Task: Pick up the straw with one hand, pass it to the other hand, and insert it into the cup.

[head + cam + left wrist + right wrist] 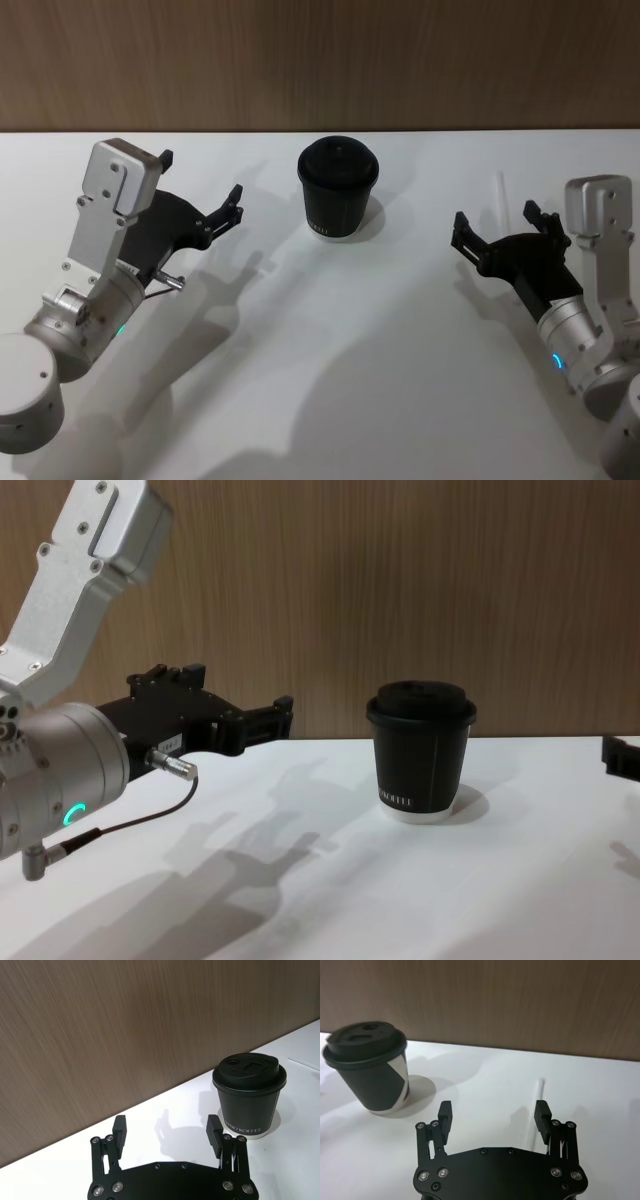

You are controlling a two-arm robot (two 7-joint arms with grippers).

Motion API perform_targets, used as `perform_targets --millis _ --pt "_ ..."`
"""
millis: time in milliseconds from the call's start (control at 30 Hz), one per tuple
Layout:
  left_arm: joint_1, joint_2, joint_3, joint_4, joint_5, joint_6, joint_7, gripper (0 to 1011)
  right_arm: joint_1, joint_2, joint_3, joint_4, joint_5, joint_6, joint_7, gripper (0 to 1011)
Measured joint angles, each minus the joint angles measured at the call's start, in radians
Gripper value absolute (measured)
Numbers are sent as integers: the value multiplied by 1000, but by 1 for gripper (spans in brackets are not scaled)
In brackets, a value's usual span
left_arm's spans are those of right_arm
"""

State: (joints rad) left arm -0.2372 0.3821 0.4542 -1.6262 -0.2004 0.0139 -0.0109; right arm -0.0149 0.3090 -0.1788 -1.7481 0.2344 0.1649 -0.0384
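White straw [502,195] lies on the counter [350,350], pointing away from us, just ahead of our right tool [495,217], spread wide and empty; left tool [200,178], also agape, sits left of the cup [338,185].

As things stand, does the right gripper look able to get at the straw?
Probably yes. The straw lies flat on the table just ahead of the right gripper, whose jaws stand open. Nothing lies between them, and the cup stands well off to the side.

Bright light throws soft grey shadows across the white table [420,180].
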Motion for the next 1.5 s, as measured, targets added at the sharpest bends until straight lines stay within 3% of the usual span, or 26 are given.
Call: perform_targets --millis 467,1500 --pt "0 0 0 0 0 0 0 1002 13 -6 17 33 -29 48 -27 1001" --pt "0 0 0 0 0 0 0 1003 50 -33 44 138 -49 60 -26 1001"
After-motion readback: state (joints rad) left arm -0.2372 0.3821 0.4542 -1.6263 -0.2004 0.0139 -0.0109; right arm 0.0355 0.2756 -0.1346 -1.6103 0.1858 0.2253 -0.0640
